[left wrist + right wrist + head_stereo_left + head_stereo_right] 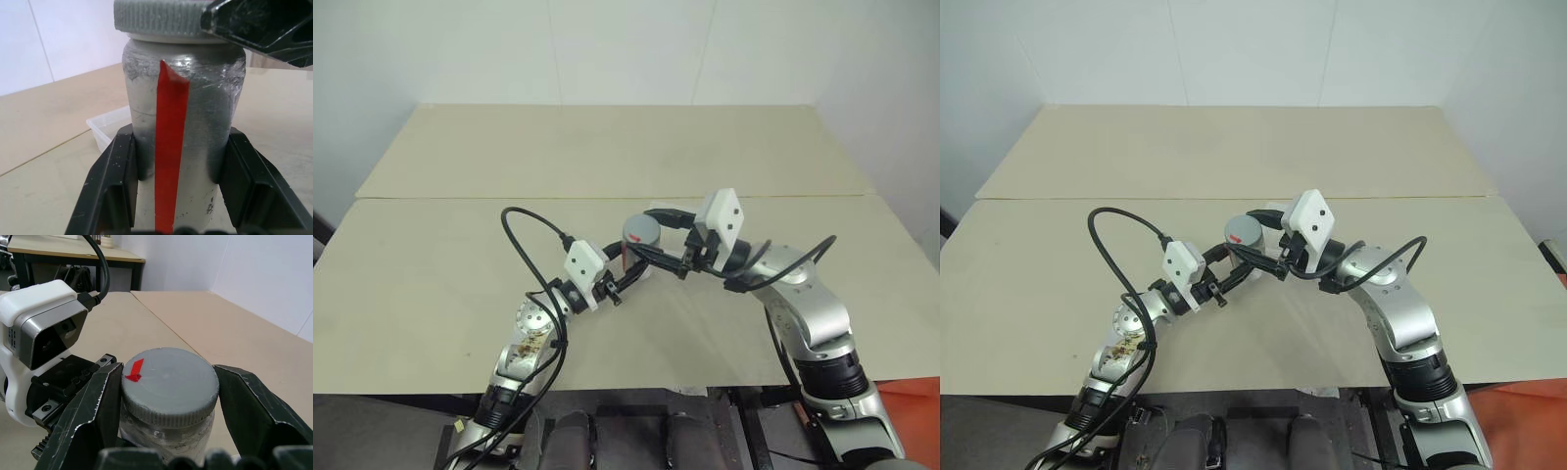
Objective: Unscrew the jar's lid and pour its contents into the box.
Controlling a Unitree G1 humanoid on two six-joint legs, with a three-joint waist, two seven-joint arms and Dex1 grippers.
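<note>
Ribbed matt lid (169,386), glossy jar (181,127)

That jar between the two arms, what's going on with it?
The robot holds the jar above the table. Its left pincer is shut on the jar's body, and its right pincer is shut on the grey lid, which is not yet off. The clear box sits on the table behind.

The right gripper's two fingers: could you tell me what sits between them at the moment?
The lid of the jar sits between the right gripper's fingers, seen in the right wrist view; the left gripper clamps the jar's body.
</note>
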